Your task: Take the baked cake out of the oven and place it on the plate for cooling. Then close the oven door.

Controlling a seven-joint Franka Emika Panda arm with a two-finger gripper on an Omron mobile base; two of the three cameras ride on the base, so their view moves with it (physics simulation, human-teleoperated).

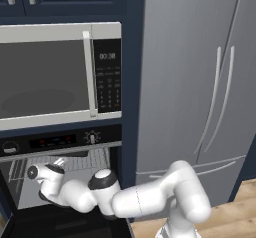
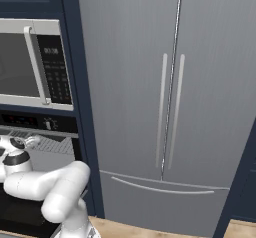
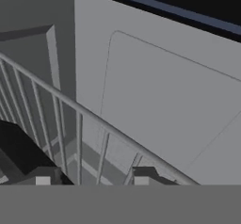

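Note:
The black oven (image 1: 60,142) sits under the microwave with its cavity open. The oven door (image 1: 60,224) hangs down flat at the bottom left. My arm reaches into the cavity, and my gripper (image 1: 61,162) hovers just over the wire rack (image 1: 82,161). In the hand view the gripper (image 3: 93,177) has its fingertips (image 3: 143,173) apart, with only the wires of the rack (image 3: 80,110) and the grey oven wall (image 3: 155,86) between and beyond them. A dark shape (image 3: 19,148) lies low on the left; I cannot tell what it is. The cake is hidden and the plate is out of view.
A silver-framed microwave (image 1: 50,72) hangs directly above the oven. To the right stands a tall grey fridge (image 1: 200,82) (image 2: 170,107) with two long handles. Navy cabinet frames border the oven, and a wooden floor (image 1: 235,212) shows at the lower right.

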